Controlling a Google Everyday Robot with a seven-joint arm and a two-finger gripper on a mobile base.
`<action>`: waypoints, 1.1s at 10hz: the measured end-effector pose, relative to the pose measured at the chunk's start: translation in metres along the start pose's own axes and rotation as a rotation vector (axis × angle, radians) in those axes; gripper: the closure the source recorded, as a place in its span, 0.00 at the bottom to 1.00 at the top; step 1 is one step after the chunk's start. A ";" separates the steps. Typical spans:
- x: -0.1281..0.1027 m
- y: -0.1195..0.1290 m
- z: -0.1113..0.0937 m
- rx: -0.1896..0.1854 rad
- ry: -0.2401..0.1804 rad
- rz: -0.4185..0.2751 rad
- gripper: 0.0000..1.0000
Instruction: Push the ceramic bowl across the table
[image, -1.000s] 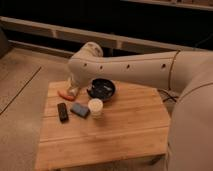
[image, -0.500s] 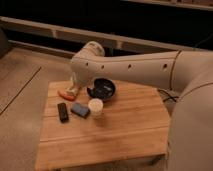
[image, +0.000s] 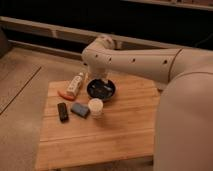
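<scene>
Gripper (image: 98, 80) hangs from the pale arm (image: 135, 62) at the far rim of the ceramic bowl (image: 101, 91); whether its jaws are spread or pressed together cannot be told. The dark bowl sits toward the far edge of the light-wood surface (image: 115, 135). Just in front of it stands a cream cup (image: 95, 106), with a blue block (image: 79, 109) and a black slab (image: 63, 111) in a row beside it. A white bottle (image: 75, 84) lies near the bowl.

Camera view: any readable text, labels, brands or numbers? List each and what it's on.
None readable.
Any print on the white bottle is too blurred to read.
No marks show on the ceramic bowl, cream cup or table.
The gripper sits at the bowl's far rim.
</scene>
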 end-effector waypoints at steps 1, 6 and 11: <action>-0.003 -0.001 0.015 -0.004 0.025 0.008 0.35; 0.012 -0.003 0.085 0.003 0.188 0.066 0.35; 0.044 0.012 0.113 0.079 0.318 0.028 0.35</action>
